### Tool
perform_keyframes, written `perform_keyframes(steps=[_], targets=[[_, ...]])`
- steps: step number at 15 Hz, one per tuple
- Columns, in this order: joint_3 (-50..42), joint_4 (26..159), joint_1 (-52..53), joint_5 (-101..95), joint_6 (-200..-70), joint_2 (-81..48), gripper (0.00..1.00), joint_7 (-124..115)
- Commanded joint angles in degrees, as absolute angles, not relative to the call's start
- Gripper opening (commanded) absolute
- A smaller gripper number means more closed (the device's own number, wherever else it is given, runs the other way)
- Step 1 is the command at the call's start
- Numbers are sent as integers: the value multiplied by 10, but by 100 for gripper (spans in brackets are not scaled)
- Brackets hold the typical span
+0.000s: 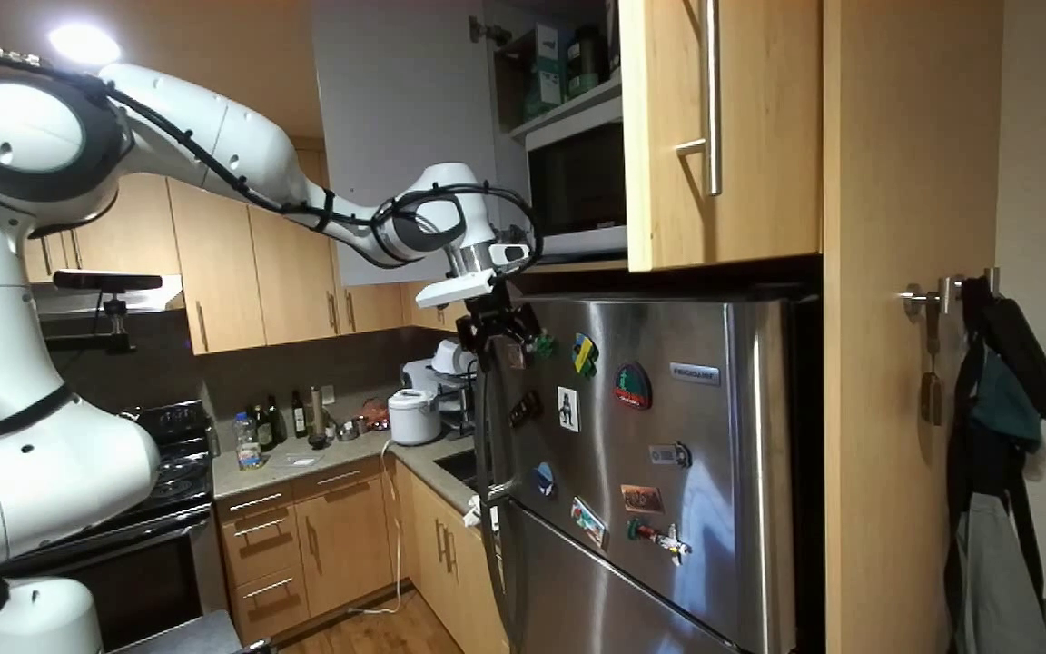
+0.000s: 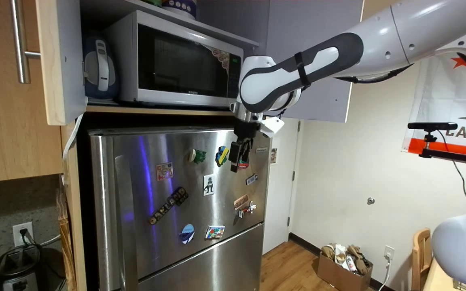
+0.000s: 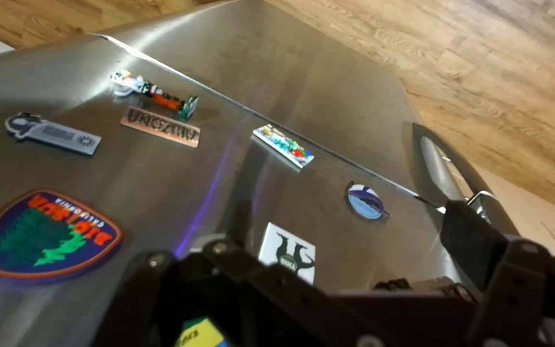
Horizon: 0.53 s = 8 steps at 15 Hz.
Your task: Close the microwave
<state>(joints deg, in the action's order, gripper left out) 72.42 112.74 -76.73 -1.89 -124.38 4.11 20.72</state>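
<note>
The microwave is a silver box with a dark glass door, on a shelf above the refrigerator. Its door looks flush with its front. In an exterior view, the microwave is partly hidden by a wood cabinet door. My gripper points down, below the microwave and in front of the upper refrigerator door. The gripper also shows in an exterior view, where my wrist covers the microwave's lower right corner. In the wrist view, the gripper has its fingers wide apart, with only the refrigerator surface seen between them.
The refrigerator carries several magnets and a long handle. Two cabinet doors stand swung open on either side of the microwave: a wood-faced one and one showing its grey inner face. A blue-grey appliance stands left of the microwave.
</note>
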Motion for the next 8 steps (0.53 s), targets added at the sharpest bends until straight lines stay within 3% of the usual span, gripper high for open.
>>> perform_keyframes(steps=[1,8], targets=[[566,1174,-613,41,-1255,75,100,291],[236,1302,-286,104,-1263,163,100,381]])
